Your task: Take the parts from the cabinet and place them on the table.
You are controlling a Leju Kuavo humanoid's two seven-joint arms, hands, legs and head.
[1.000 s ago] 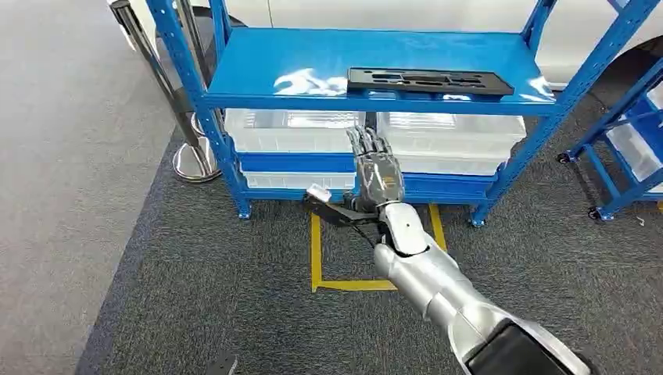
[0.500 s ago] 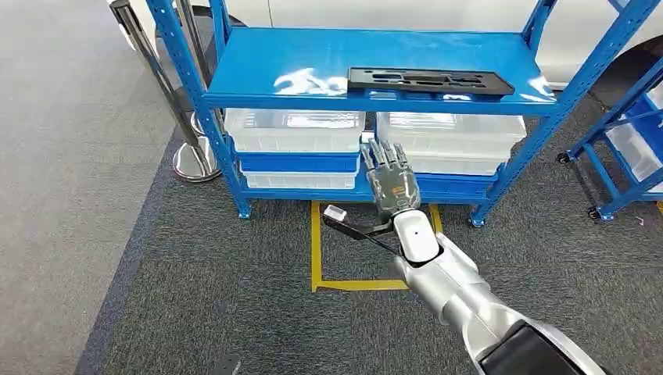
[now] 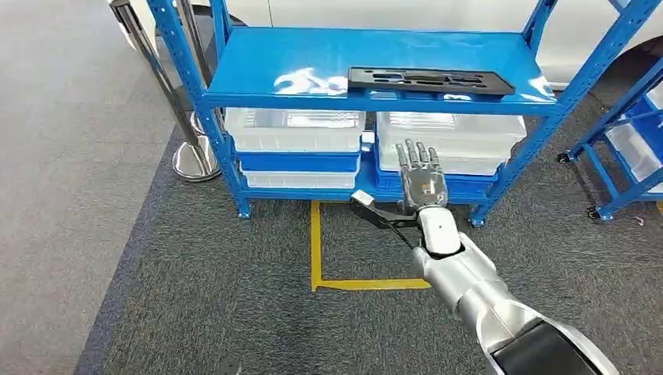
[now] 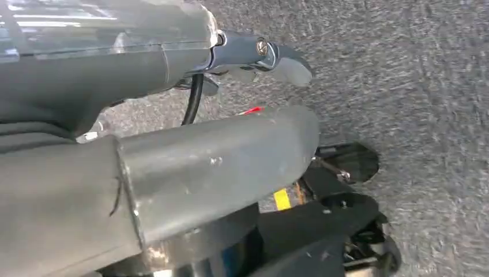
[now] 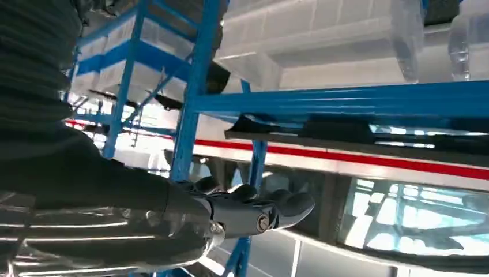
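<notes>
the head view alone shows the long flat black plastic part (image 3: 430,80) whole on the blue metal shelf (image 3: 258,66), about level with the right hand (image 3: 422,183), whose fingers are spread and empty.

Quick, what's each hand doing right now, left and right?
Left hand: hanging over the grey carpet; open.
Right hand: open, fingers straight and apart, holding nothing, raised in front of the blue shelf rack.

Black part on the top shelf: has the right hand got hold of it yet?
No. The black part lies flat on the blue top shelf, while the right hand is at about shelf level, fingers extended and holding nothing.
</notes>
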